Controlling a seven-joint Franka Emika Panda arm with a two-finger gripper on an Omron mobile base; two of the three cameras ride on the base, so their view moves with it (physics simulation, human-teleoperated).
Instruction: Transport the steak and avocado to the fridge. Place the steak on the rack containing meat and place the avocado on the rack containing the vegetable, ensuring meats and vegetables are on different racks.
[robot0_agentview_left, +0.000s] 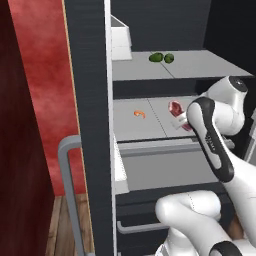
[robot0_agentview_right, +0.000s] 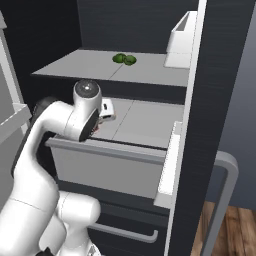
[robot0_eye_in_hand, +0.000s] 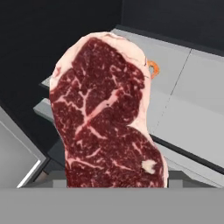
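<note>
I see my pincer (robot0_agentview_left: 182, 120) clamped on the marbled red steak slab (robot0_eye_in_hand: 107, 113), held over the light grey fridge rack with the pale drawer front (robot0_agentview_left: 150, 125), near the small orange shrimp piece (robot0_agentview_left: 140, 114). Dark fridge walls (robot0_agentview_left: 90, 100) surround it.

White Franka arm (robot0_agentview_left: 220, 150), smooth rounded glossy links, looks like moulded plastic. Dark/black bands at joints; in left base view one black curved strip runs along the forearm edge, w/ faint small markings on it, too small to read. Right base view: round grey cap (robot0_agentview_right: 86, 88) w/ a lighter centre dot on the upper joint at approx 10 o'clock; black shell edge below it. No cables visible.
</note>
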